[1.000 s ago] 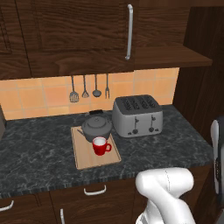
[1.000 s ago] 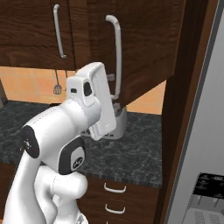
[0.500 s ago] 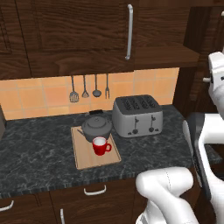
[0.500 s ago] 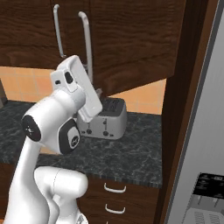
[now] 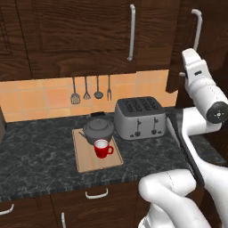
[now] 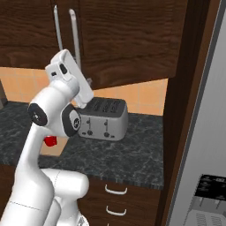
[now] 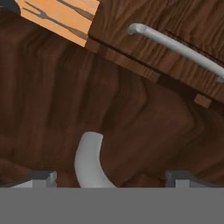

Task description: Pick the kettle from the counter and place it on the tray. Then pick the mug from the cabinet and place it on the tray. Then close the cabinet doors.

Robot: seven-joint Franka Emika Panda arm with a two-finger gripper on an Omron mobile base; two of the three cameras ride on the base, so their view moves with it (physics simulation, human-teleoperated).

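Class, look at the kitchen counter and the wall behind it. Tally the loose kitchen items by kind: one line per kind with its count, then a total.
Kettle: 1
Mug: 1
Tray: 1
Toaster: 1
Hanging utensils: 4
Total: 8

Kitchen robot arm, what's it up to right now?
The kettle and the red mug already sit on the tray on the counter. The arm has its gripper raised to the right cabinet door, fingers spread open on either side of the lower end of that door's silver handle, holding nothing. The left door looks shut, so closing the right door seems to be what is left.
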